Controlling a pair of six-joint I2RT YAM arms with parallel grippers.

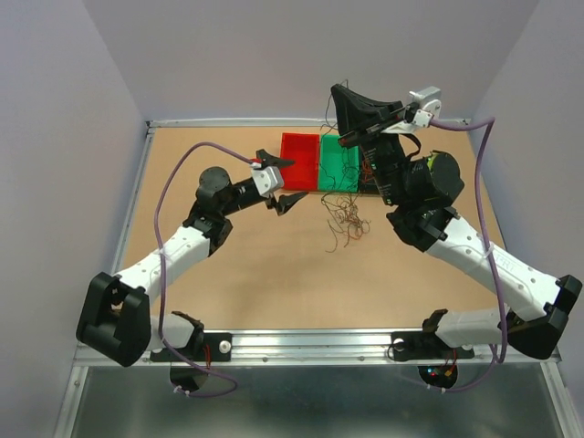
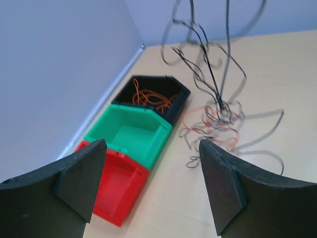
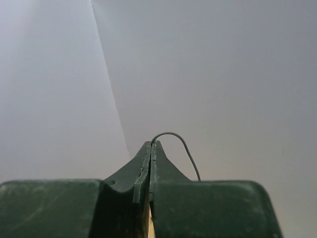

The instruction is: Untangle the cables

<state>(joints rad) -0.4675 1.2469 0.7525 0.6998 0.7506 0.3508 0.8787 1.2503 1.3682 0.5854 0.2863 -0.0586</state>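
A tangle of thin black and red-orange cables [image 1: 345, 217] lies on the table in front of the bins; it also shows in the left wrist view [image 2: 215, 121]. My right gripper [image 1: 336, 91] is raised high above the bins and shut on one thin dark cable [image 3: 173, 135], which loops out of the closed tips [image 3: 151, 144]. Black strands [image 2: 213, 74] rise from the tangle toward it. My left gripper [image 1: 281, 182] is open and empty, just left of the tangle, with the table between its fingers [image 2: 152, 144].
Three small bins stand in a row at the back: red [image 1: 299, 161], green [image 1: 339, 164] and black [image 2: 153, 96]. The black one holds orange cables [image 2: 151, 98] and is mostly hidden behind the right arm in the top view. Walls enclose the table.
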